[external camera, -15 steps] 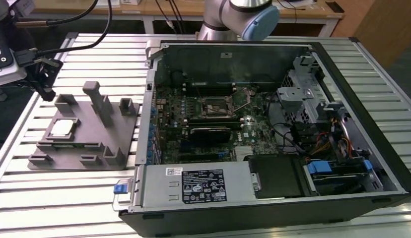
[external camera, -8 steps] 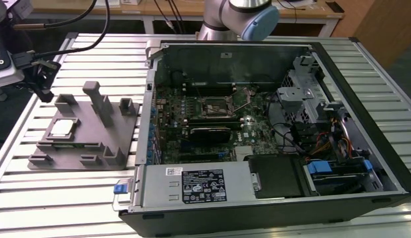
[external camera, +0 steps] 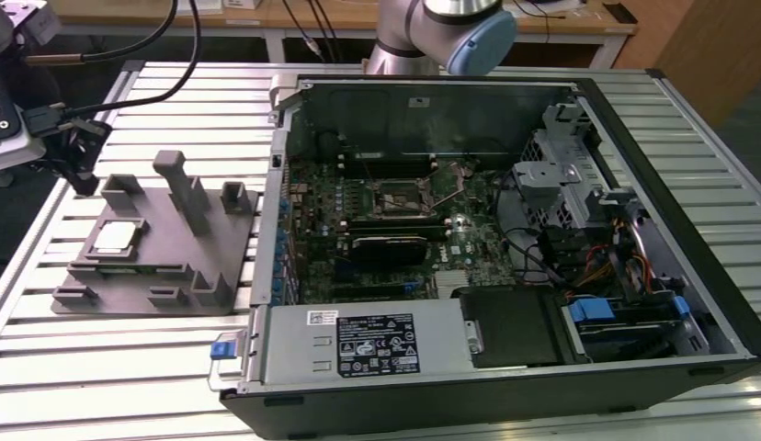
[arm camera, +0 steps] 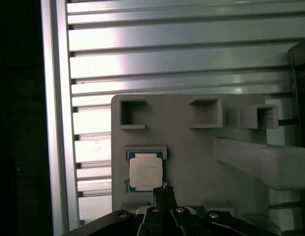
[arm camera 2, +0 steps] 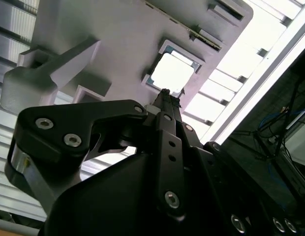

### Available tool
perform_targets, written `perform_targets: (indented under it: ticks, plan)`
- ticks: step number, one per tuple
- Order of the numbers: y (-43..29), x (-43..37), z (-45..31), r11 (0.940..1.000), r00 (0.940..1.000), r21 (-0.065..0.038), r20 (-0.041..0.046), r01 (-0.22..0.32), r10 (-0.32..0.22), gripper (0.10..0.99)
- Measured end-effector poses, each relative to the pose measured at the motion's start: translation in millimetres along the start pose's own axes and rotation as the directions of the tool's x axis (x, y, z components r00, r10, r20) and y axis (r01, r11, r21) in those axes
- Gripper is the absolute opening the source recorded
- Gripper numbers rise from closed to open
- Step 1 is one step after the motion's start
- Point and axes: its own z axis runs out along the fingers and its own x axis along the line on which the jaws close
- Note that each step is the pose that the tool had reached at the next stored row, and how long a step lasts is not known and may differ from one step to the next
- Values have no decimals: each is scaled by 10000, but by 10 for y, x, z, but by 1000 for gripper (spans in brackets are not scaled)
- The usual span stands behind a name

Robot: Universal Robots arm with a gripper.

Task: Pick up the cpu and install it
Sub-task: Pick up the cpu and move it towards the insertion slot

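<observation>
The cpu (external camera: 115, 237) is a small square chip with a silvery top. It lies flat in a recess of the grey plastic fixture (external camera: 160, 276) on the exterior view's left. Both wrist views show the cpu (arm camera 2: 172, 73) (arm camera: 145, 172) just beyond my black fingertips. My gripper (external camera: 79, 162) hangs above the far left edge of the fixture, clear of the chip. In both wrist views the gripper (arm camera: 164, 190) (arm camera 2: 167, 94) has its two fingers pressed together with nothing between them.
An open computer case (external camera: 504, 239) lies to the exterior view's right of the fixture, its motherboard socket (external camera: 405, 193) exposed with the retention frame raised. Upright posts (external camera: 185, 188) rise from the fixture near the chip. Everything rests on a slatted aluminium table (external camera: 135, 367).
</observation>
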Motion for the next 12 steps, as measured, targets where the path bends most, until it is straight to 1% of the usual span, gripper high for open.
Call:
perform_targets:
  ticks: [6,12]
  plan:
    - [-4,21,51,10000,10000,0,-1,0,0,106]
    - [-6,34,86,10000,10000,-1,1,0,0,106]
